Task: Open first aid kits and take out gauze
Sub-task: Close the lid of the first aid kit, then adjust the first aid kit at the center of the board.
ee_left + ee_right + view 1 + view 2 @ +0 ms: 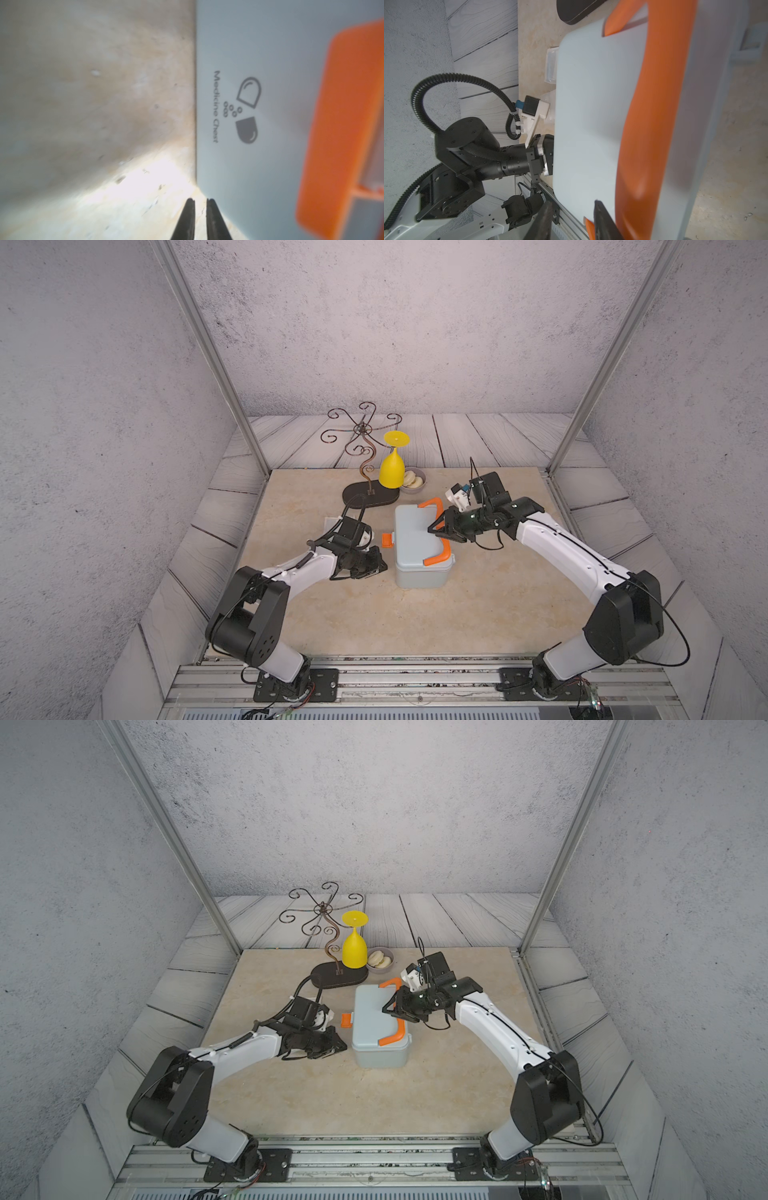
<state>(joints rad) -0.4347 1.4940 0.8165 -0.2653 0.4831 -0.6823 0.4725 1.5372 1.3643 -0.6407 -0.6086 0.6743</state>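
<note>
item: first aid kit (415,539), pale grey-blue box, lid down, standing at the centre of the bench (478,605); orange latch (387,540) on its 9 o'clock wall, orange handle (445,549) lying along the lid's 3 o'clock edge. left end effector (380,564): low over the bench at the kit's 8 o'clock, just beside the latch wall, fingers (188,218) all but pressed together with a thin slit between, pinching nothing. right end effector (434,529): reaching in from 3 o'clock over the lid, jaws spread, empty, one finger just beside the handle. two clear plastic wrappers (551,64) lie on the bench off the latch side, partly hidden; contents cannot be told. wire stand (368,493), yellow glass (392,472) and grey bowl (413,483) at the kit's 11 o'clock.
</note>
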